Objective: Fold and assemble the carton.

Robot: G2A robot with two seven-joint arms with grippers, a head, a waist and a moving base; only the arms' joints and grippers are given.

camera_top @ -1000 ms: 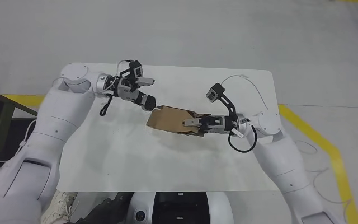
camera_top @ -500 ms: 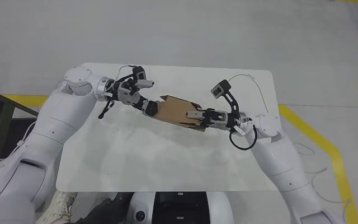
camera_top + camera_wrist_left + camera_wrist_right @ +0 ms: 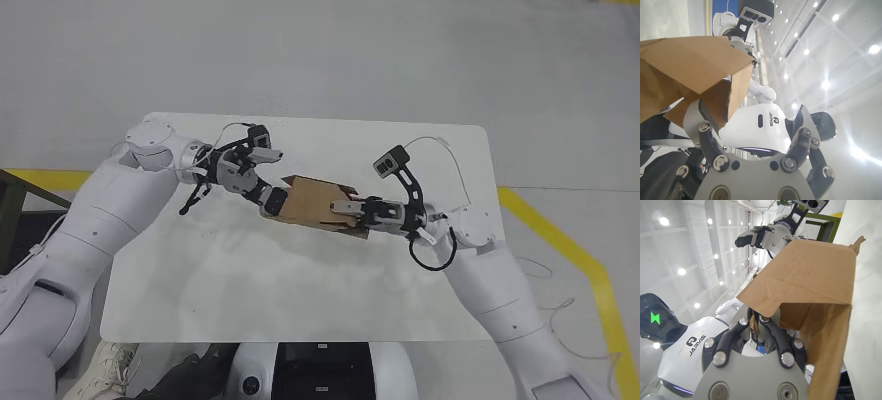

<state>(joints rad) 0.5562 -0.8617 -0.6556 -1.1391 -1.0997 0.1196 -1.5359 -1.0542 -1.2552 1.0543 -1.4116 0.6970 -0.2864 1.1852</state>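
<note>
Two tools meet at one brown carton [image 3: 315, 203] over the middle of the white tabletop [image 3: 300, 300]. The right tool [image 3: 347, 209] is at the carton's right end and the left tool [image 3: 270, 201] at its opposite end, so the cardboard spans the gap between them. The carton hangs above the tabletop.

Seen from the right wrist, the right tool [image 3: 755, 321] has its fingers [image 3: 762, 328] pressed together on a thin cardboard flap. Beyond them the carton [image 3: 810, 281] opens into a half-formed sleeve, one creased panel folded over a hollow. Farther off in that view, the left tool [image 3: 749, 239] juts past the carton's far edge.

The left wrist view shows what the overhead camera does not. The left tool [image 3: 751, 113] is spread wide, with one finger [image 3: 705, 113] lying against the lower flap of the carton [image 3: 693, 64]. The other finger [image 3: 800, 121] stands well apart and touches nothing.

From above, the left arm comes in from the tabletop's far left corner, bent, with its forearm angled toward the centre. The right forearm slants steeply up from the lower right, with its wrist and tool nearly level, pointing left.
</note>
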